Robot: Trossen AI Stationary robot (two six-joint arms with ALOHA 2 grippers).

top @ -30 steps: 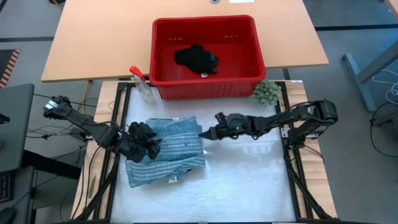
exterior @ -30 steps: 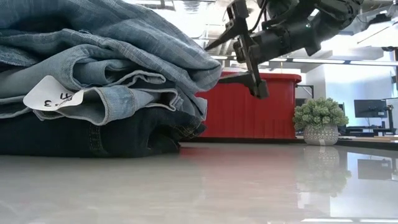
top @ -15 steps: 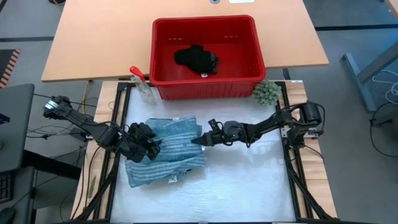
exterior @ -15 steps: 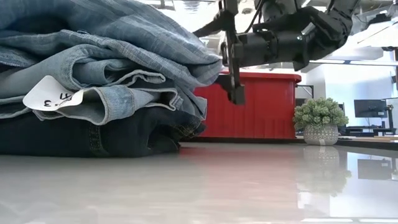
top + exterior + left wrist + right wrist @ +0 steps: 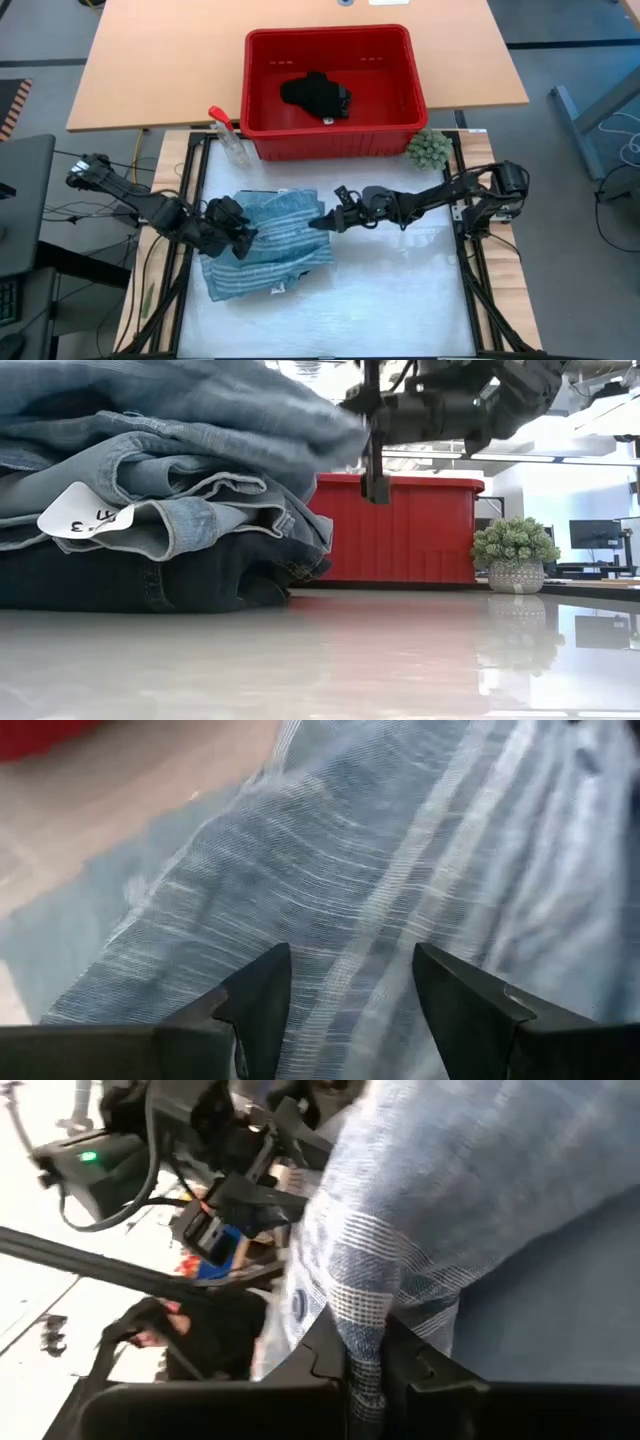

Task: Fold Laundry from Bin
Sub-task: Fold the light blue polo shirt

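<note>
The right gripper (image 5: 322, 221) has pinched shut on the edge of the striped shirt (image 5: 275, 232), which lies on the folded jeans (image 5: 150, 510) on the white table (image 5: 390, 290). The left gripper (image 5: 238, 236) is moving, part open, just over the shirt.

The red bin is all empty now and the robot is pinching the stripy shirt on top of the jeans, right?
Not quite. The red bin is not empty: the high view shows a small black piece lying inside it. The rest holds: the right end effector is pinching the striped shirt, which lies on top of the jeans.
</note>
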